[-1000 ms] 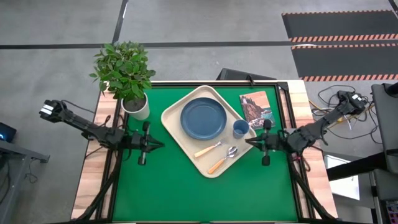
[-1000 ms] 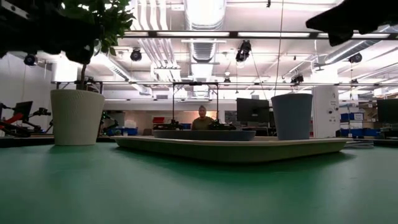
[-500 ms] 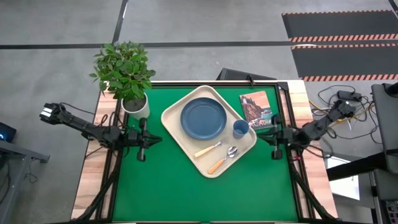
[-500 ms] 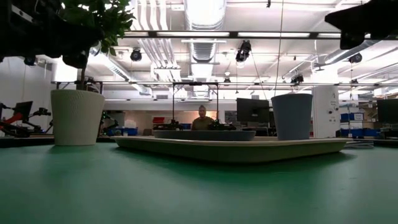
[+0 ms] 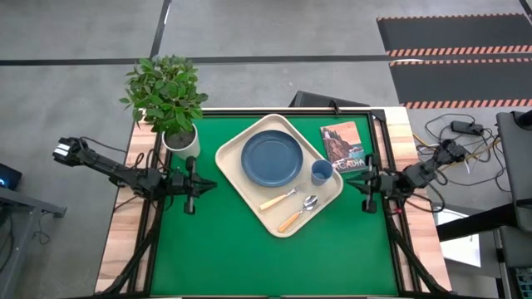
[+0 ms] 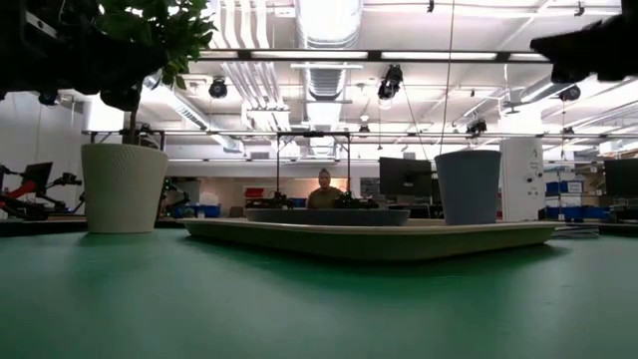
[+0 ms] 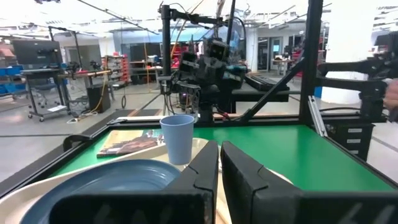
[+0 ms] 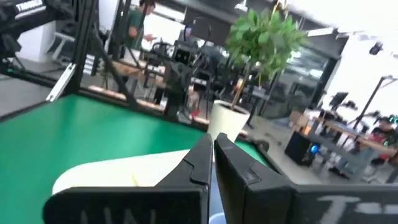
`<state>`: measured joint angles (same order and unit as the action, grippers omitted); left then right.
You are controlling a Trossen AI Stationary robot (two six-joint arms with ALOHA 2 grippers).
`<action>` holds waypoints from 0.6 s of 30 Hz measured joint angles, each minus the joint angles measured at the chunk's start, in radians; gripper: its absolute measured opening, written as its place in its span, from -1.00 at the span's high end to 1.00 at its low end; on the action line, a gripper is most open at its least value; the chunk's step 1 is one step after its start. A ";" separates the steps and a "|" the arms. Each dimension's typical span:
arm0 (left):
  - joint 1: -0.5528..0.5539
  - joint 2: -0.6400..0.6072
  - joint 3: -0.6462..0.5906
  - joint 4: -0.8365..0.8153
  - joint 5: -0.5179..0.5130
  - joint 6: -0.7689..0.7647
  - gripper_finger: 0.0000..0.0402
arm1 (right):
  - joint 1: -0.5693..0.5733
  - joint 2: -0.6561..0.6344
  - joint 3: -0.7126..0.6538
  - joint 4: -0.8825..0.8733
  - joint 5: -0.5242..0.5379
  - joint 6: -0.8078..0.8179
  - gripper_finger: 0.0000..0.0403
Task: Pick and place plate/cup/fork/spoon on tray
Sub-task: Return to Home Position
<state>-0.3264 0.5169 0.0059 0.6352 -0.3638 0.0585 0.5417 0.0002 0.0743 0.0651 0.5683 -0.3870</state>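
The cream tray (image 5: 235, 176) lies slantwise in the middle of the green table. On it rest the blue plate (image 5: 272, 158), the blue cup (image 5: 322, 172) standing upright, the fork (image 5: 278, 199) and the spoon (image 5: 301, 212). The low view shows the cup (image 6: 469, 186) and the plate (image 6: 327, 215) on the tray (image 6: 369, 239). My left gripper (image 5: 209, 184) is shut and empty, left of the tray. My right gripper (image 5: 349, 183) is shut and empty, right of the tray, beside the cup. The left wrist view shows the plate (image 7: 106, 180) and cup (image 7: 177, 138) beyond its shut fingers.
A white pot with a green plant (image 5: 181, 143) stands at the table's far left corner. A brown-covered book (image 5: 342, 143) lies at the far right, beside the tray. Bare green table lies in front of the tray. A person shows far off in the room behind the table.
My right gripper has drawn back from the tray toward the table's right edge, staying shut and empty. My left gripper has shifted a little toward the far side. The things on the tray have not moved.
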 joint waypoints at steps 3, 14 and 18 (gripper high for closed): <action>0.000 0.006 0.000 0.005 -0.017 0.003 0.99 | -0.018 0.004 -0.062 0.079 -0.029 -0.026 0.96; 0.000 0.040 -0.001 0.007 -0.016 0.004 0.99 | -0.067 0.022 -0.062 0.002 0.152 0.198 0.96; 0.000 0.064 -0.001 0.009 -0.016 0.004 0.99 | -0.067 0.029 -0.062 0.001 0.165 0.384 0.96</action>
<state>-0.3264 0.5809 0.0048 0.6439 -0.3801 0.0628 0.4751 0.0288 0.0124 0.0662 0.7338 -0.0034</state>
